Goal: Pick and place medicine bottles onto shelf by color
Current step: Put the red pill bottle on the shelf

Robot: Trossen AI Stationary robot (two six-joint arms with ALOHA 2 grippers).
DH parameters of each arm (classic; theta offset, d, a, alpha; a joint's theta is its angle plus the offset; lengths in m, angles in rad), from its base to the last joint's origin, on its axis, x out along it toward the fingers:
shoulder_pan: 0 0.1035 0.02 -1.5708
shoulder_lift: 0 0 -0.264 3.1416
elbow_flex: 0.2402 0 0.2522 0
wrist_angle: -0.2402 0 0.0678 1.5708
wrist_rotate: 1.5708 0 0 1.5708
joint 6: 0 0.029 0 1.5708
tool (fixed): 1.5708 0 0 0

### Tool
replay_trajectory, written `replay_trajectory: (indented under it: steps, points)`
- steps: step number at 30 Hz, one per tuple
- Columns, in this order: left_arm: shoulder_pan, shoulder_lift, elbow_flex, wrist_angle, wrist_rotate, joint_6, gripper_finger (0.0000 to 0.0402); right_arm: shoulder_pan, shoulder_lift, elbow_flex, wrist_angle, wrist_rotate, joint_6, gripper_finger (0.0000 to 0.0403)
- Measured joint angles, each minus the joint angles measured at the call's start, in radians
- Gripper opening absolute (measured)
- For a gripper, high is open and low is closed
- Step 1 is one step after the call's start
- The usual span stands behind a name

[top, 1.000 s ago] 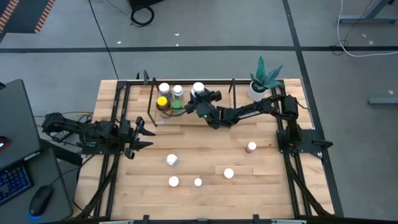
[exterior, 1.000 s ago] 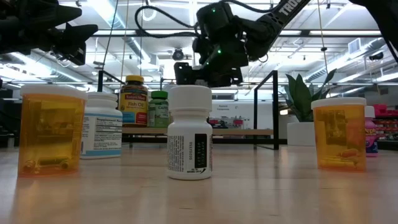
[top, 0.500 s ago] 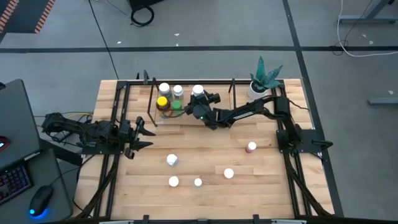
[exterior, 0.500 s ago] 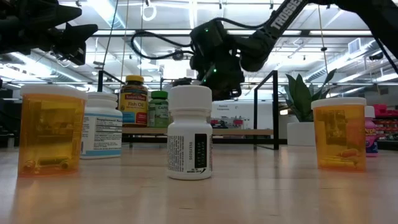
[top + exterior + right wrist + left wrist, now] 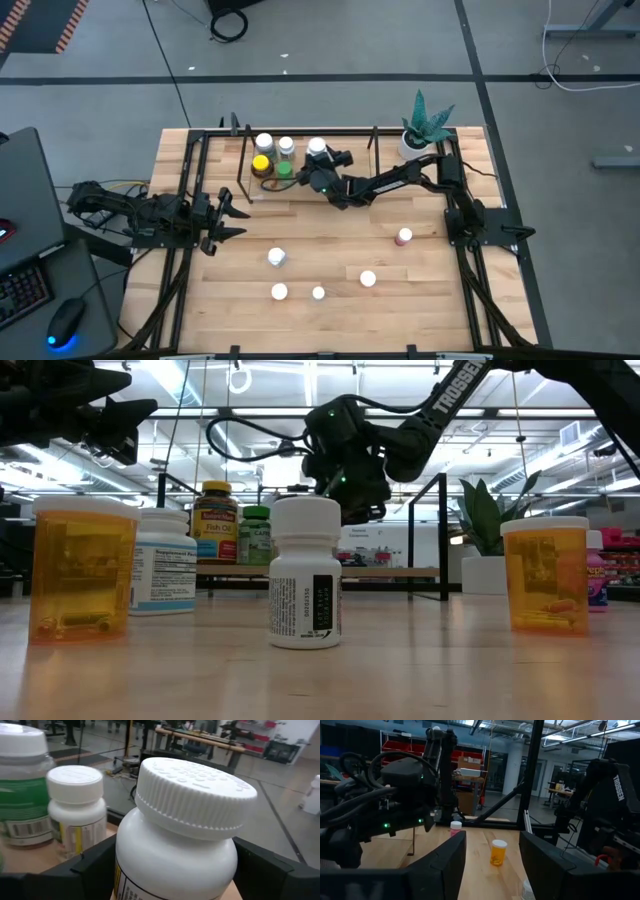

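Note:
The shelf (image 5: 345, 196) stands at the table's far middle. On it are two white-capped medicine bottles (image 5: 264, 142), a yellow-capped one (image 5: 261, 163) and a green-capped one (image 5: 284, 169). My right gripper (image 5: 318, 157) is over the shelf, just right of them, shut on a large white-capped bottle (image 5: 185, 810). In the low view a nearer white bottle (image 5: 305, 572) hides the held bottle's base. My left gripper (image 5: 232, 212) waits open at the table's left, nothing between its fingers (image 5: 445, 870). My right gripper pinches the white bottle's round body, below the cap (image 5: 125, 865), between its two fingers (image 5: 92, 865), one on either side. The fingers come about level, slanting in from the table's near right. The bottle stands upright; whether its base rests on the shelf, I cannot tell.
Loose bottles stand on the near half of the table: three white-capped ones (image 5: 277, 258), (image 5: 279, 292), (image 5: 318, 293), another (image 5: 368, 279) and a pink-capped one (image 5: 404, 236). A potted plant (image 5: 415, 140) is at the far right corner. Black frame rods edge the shelf (image 5: 374, 150).
My right gripper has sunk toward the shelf with the white bottle, drifting slightly toward the table's left. The bottle has stayed upright in the hold.

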Motion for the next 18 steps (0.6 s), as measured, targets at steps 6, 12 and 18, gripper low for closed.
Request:
replay_trajectory:
  steps: [6,12,18]
  points:
    - [0.000,0.000,0.000,0.000,0.000,0.000,0.0186,-0.004,-0.002,0.000,0.003,-0.047,-0.002,0.0352]
    - [0.000,0.000,0.000,0.000,0.000,0.000,0.0189,-0.003,-0.010,0.000,0.003,-0.058,-0.052,0.0374]
    - [0.000,0.000,0.000,0.000,0.000,0.000,0.0191,0.007,-0.057,0.025,0.003,-0.063,-0.106,0.0383]
